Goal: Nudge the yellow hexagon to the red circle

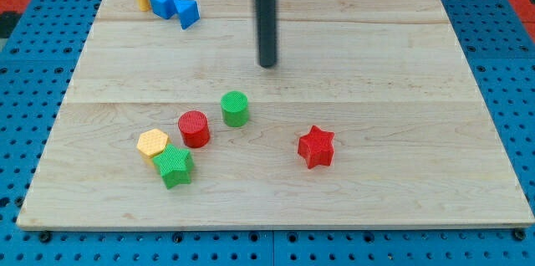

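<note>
My tip (pixel 267 64), bare and touching nothing, hangs far behind; next, get left of the yellow hexagon (pixel 152 143) and push right toward the red circle (pixel 194 127).

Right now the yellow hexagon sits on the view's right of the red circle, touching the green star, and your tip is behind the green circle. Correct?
Not quite: the camera view shows the yellow hexagon on the view's left of the red circle, not its right. It does touch the green star, and my tip is behind the green circle.
</note>
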Robot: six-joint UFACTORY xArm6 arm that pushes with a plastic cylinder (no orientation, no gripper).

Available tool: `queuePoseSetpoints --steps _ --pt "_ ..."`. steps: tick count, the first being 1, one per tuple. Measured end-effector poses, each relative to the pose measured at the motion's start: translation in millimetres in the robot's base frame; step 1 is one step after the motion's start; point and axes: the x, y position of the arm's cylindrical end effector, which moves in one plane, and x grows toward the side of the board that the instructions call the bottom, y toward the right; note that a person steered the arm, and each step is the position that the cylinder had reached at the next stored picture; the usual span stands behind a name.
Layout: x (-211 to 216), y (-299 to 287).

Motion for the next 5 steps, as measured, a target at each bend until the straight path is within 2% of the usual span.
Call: queuePoseSetpoints --steps 1,2,3,4,5 --pt "79.2 2.8" --pt "133.6 -68.1" --pt "191.7 -85.2" --pt "203.1 -154.9" --pt "150.7 -205.6"
